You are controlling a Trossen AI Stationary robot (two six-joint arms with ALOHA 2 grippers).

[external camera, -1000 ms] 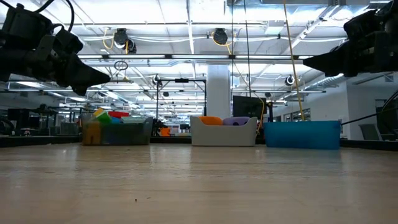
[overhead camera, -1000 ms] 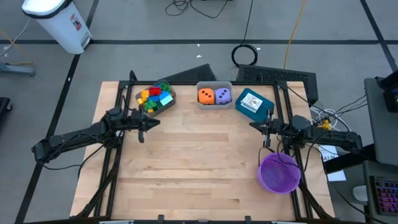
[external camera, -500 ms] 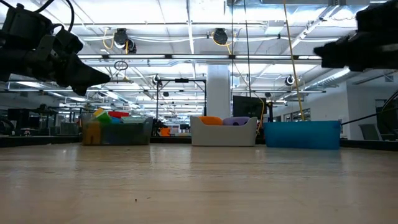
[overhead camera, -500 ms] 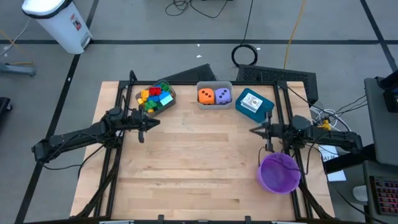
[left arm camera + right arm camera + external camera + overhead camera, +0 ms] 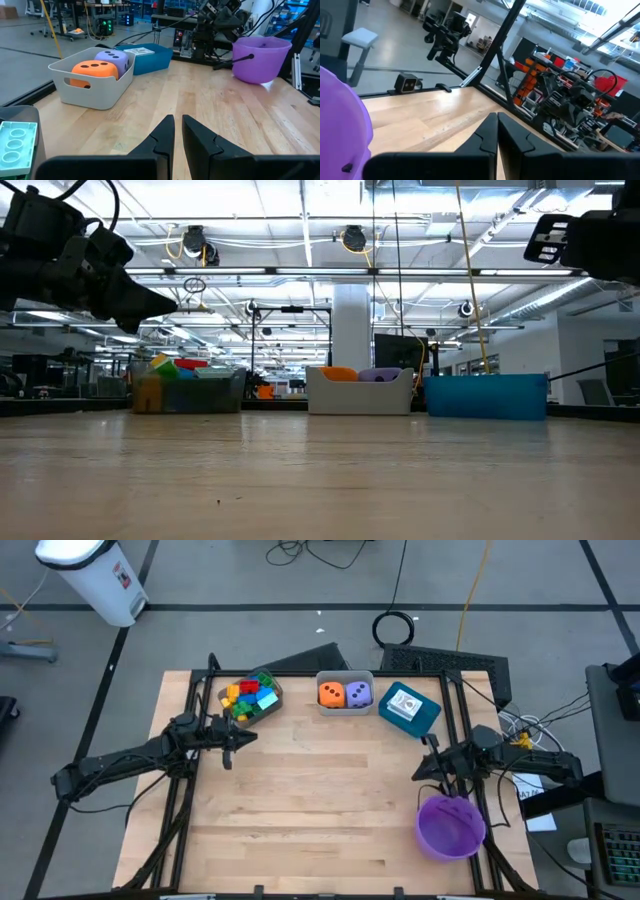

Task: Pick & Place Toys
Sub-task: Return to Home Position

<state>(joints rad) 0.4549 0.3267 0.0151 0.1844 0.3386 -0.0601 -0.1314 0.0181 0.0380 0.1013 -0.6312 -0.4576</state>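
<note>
The toys (image 5: 262,690) are being held in bins (image 5: 344,674) around twelve o'clock: blocks (image 5: 245,698), dice (image 5: 345,694), cards (image 5: 404,705), judged light, rigid, best gripped across flat sides. The left gripper (image 5: 240,736) at nine, right gripper (image 5: 417,777) at three, are being carried narrow, empty.

Pretty clearly a robotics lab in a big open industrial hall. Bare grey floor (image 5: 250,580) with loose cables (image 5: 395,628) lying around, strip lights and pipes under a high ceiling (image 5: 300,210), a white column (image 5: 351,330), and what look like cluttered equipment racks (image 5: 570,100) further back.
</note>
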